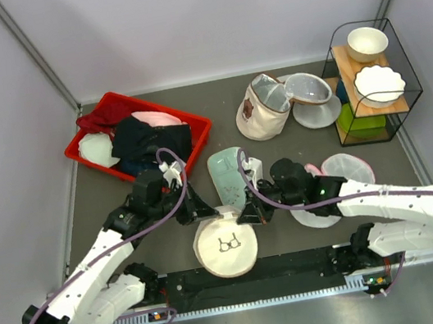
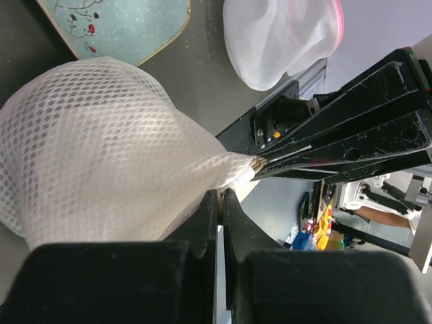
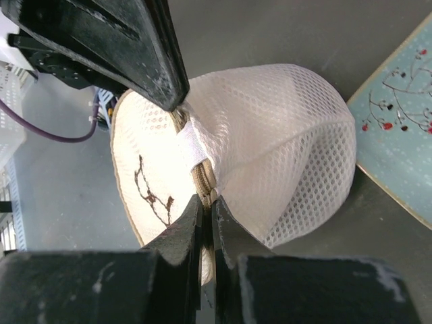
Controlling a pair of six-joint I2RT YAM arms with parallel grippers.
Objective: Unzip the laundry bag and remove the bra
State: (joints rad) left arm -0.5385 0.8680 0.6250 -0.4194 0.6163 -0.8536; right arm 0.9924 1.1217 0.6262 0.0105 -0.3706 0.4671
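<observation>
The right gripper [image 3: 206, 202] has its fingers pressed together on the tan zip [image 3: 201, 177] of the laundry bag [image 3: 277, 142], pinching it at the seam where the mesh side meets the flat face. The left gripper [image 2: 217, 197] is likewise clamped tight, its tips biting the same seam just past a small white tab [image 3: 189, 138]. The two sets of black fingers nearly meet nose to nose, and the mesh is drawn up into a point between them. In the overhead view the left gripper [image 1: 206, 210] and right gripper [image 1: 248, 215] both reach down onto the far rim of the laundry bag [image 1: 227, 252]. The bag is held up above the dark table [image 1: 318, 270] just ahead of the arm bases, its round face with the black bra icon [image 1: 229, 243] turned upward. Just beyond the bag lies a pale teal tray [image 1: 225, 175]. To the bag's right sit white mesh bags with pink trim [image 1: 344, 167]. Farther beyond it on the left is a red bin [image 1: 105, 114] of clothes, beyond it on the right a beige pouch [image 1: 262, 113], and well off to the right of it a wire rack [image 1: 395, 111] with white bowls.
</observation>
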